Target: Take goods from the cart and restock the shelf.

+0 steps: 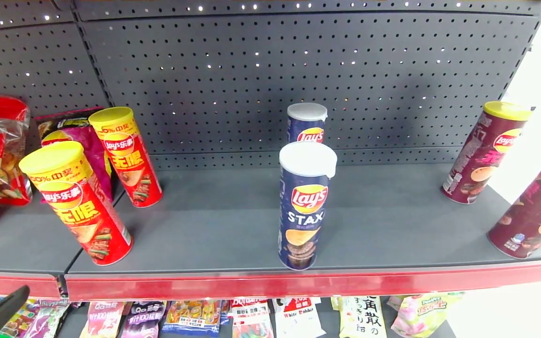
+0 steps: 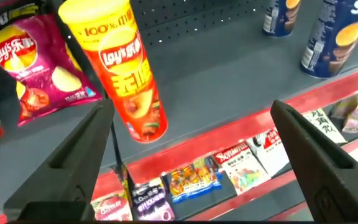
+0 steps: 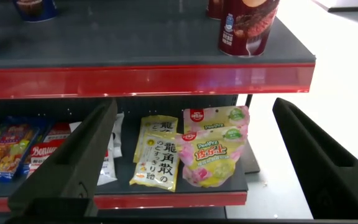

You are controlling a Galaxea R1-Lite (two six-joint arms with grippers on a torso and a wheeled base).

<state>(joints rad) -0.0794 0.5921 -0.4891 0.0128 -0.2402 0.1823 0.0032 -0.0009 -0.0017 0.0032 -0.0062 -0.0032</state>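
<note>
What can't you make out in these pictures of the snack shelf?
Rear blue can, head view: lower part hidden behind the front blue can.
Rightmost maroon can, head view: lid mostly cut off by the right edge.
Purple chip bag, head view: mostly covered by two red cans.
Lower-shelf packets, head view: cut by the bottom edge.

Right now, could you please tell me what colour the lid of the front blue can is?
The lid is white, clearest in the head view.
</note>
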